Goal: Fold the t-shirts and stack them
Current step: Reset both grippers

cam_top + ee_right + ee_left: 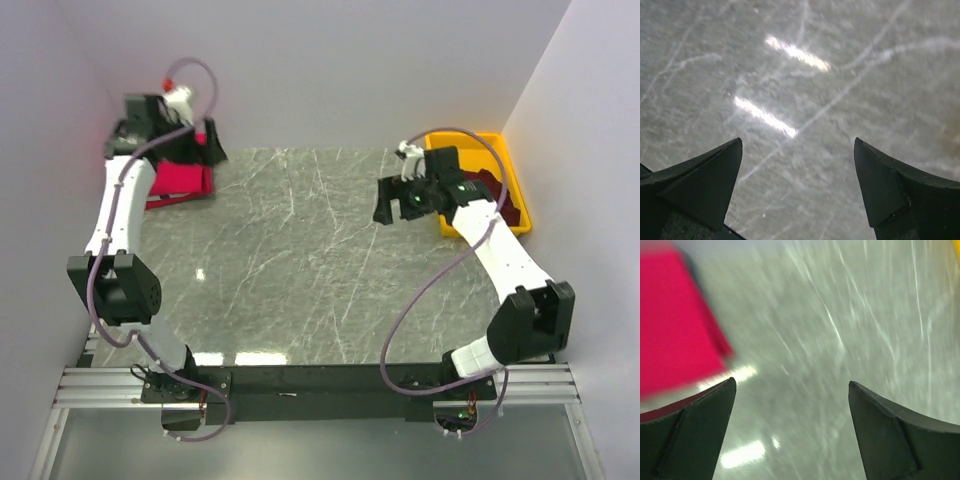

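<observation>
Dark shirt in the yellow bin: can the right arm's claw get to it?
Probably yes. The right claw is open and empty over the table, right beside the yellow bin. The dark shirt lies in the open bin with nothing on top, though the claw faces away and would need to turn round.

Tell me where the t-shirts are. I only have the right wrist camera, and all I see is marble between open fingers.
Observer: A red t-shirt lies in a compact pile at the table's far left corner, beside the left gripper.
Operator: Is that gripper holding it?
Observer: No, its jaws are open over bare marble, with the red cloth off to one side.
Operator: Anything near my arm?
Observer: A yellow bin sits at the far right, just past the right gripper, with dark maroon cloth inside it.
</observation>
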### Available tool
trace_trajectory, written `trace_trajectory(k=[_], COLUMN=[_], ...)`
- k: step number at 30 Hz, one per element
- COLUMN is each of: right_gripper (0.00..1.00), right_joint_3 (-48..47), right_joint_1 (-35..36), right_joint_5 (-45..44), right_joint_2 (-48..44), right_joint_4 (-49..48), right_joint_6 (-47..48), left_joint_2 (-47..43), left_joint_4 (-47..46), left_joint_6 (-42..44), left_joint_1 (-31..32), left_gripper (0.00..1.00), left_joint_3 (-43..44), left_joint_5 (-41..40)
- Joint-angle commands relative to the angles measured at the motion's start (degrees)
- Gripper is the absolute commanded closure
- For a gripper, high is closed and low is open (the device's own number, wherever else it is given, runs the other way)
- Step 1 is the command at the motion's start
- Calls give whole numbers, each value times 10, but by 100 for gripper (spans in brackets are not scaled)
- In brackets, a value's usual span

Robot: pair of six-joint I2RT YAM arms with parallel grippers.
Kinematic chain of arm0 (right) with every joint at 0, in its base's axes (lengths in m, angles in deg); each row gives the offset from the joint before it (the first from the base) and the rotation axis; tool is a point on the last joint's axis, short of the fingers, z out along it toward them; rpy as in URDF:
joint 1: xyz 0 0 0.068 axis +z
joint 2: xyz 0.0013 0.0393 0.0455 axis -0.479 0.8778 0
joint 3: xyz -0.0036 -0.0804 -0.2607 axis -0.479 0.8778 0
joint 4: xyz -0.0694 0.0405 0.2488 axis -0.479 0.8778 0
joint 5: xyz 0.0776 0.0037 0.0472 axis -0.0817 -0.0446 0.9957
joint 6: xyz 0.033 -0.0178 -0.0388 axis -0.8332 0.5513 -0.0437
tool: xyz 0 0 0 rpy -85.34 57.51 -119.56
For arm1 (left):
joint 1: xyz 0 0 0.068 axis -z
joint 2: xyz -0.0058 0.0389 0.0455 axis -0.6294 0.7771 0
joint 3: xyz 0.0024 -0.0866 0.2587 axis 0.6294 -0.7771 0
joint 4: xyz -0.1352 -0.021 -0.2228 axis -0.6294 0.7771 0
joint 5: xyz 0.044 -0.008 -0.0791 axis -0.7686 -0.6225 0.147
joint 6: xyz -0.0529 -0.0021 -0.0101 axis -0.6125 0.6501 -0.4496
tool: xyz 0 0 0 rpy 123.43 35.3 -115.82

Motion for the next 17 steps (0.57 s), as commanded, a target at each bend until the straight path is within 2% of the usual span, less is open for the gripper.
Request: trace_trajectory(k=[1,2,4,5,8,12,17], right_gripper=[2,2,2,2,2,2,2], right_joint_3=[66,81,120,131,183,241,261], right_joint_1=[-34,-41,-44,-45,-44,-44,-44], right_joint_5=[19,17,9,7,-2,-3,-8], right_joint_2=[-59,-79,-98,-104,-143,-184,-237], right_joint_4=[14,10,7,8,6,-2,10], right_joint_6=[-4,-4,3,6,12,19,23], left_joint_2=[-58,-97,-137,-170,-216,-247,-284], left_joint_4=[45,14,-21,-48,-76,-92,-94], left_joint_6=[12,8,6,7,11,15,4], left_joint_1=[46,49,74,80,95,97,97], left_gripper=[1,1,1,1,1,1,1], left_joint_3=[-123,-203,-280,-344,-445,-512,-531], left_joint_5=[11,17,10,5,-7,-19,-28])
